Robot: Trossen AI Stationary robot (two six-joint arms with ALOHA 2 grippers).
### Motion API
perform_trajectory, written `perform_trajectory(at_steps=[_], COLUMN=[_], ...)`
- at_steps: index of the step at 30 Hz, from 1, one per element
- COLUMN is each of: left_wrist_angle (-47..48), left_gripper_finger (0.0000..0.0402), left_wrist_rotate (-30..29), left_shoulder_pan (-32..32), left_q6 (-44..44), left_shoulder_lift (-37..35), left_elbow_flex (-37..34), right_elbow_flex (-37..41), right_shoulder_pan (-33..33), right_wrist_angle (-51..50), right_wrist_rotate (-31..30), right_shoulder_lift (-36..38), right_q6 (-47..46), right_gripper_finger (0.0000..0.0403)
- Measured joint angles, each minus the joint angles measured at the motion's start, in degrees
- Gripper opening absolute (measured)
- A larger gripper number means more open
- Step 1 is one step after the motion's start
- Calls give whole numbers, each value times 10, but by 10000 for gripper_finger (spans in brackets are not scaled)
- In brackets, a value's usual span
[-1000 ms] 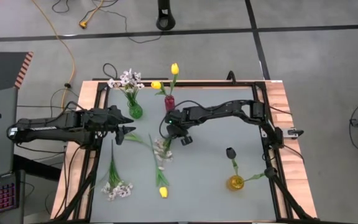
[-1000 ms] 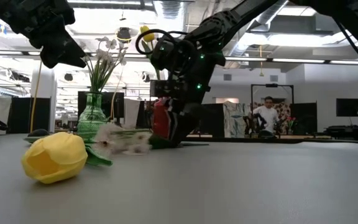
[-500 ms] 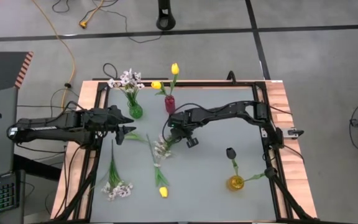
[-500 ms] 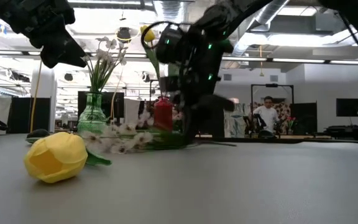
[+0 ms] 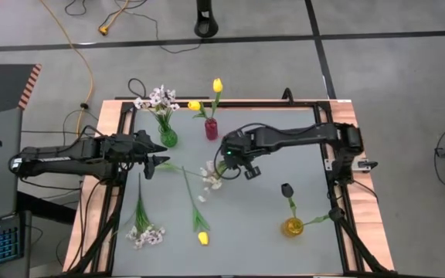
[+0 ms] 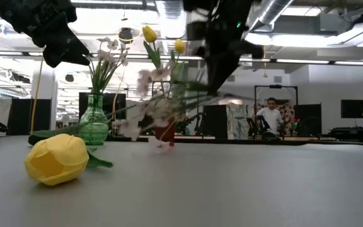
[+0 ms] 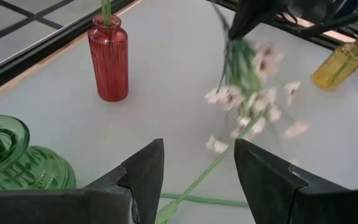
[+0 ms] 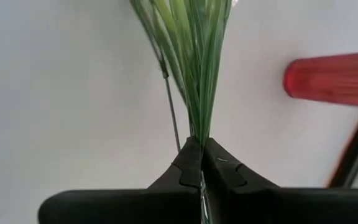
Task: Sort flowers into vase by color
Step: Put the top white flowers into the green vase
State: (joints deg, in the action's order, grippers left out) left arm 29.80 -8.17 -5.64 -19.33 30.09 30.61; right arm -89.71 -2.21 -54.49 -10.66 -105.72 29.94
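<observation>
Three vases are standing on the table: green (image 5: 168,138) at eleven o'clock, red (image 5: 211,129) at twelve, yellow (image 5: 293,226) at five. Three white sprays (image 5: 212,173) are showing, three yellow tulips (image 5: 202,238), and one dark tulip (image 5: 286,189). Two arms are reaching in, from nine and three o'clock.

The table top (image 5: 269,201) looks matt, smooth grey, edged with pale wood-like boards (image 5: 352,123). Just beside the right gripper (image 8: 201,163), whose fingers look like matt black plastic, stands a glossy ribbed red vase (image 7: 109,59) that looks like glass; the green vase (image 7: 17,163) and amber vase (image 7: 342,62) shine likewise. The white spray (image 7: 250,93) it pinches has thin, plastic-looking green stems.
</observation>
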Motion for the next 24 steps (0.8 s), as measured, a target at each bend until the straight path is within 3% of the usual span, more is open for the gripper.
perform_trajectory(at_steps=[14, 24], left_wrist_angle=[-10, -61], left_gripper_finger=[183, 183], left_wrist_rotate=[0, 0], left_shoulder_pan=[0, 0], left_q6=[0, 26], left_shoulder_lift=[0, 1], left_elbow_flex=[0, 0], right_elbow_flex=[0, -1], right_shoulder_pan=[3, 0], right_wrist_angle=[-10, 108], right_wrist_rotate=[0, 0], right_shoulder_lift=[152, 215], right_q6=[-30, -57], right_gripper_finger=[30, 32])
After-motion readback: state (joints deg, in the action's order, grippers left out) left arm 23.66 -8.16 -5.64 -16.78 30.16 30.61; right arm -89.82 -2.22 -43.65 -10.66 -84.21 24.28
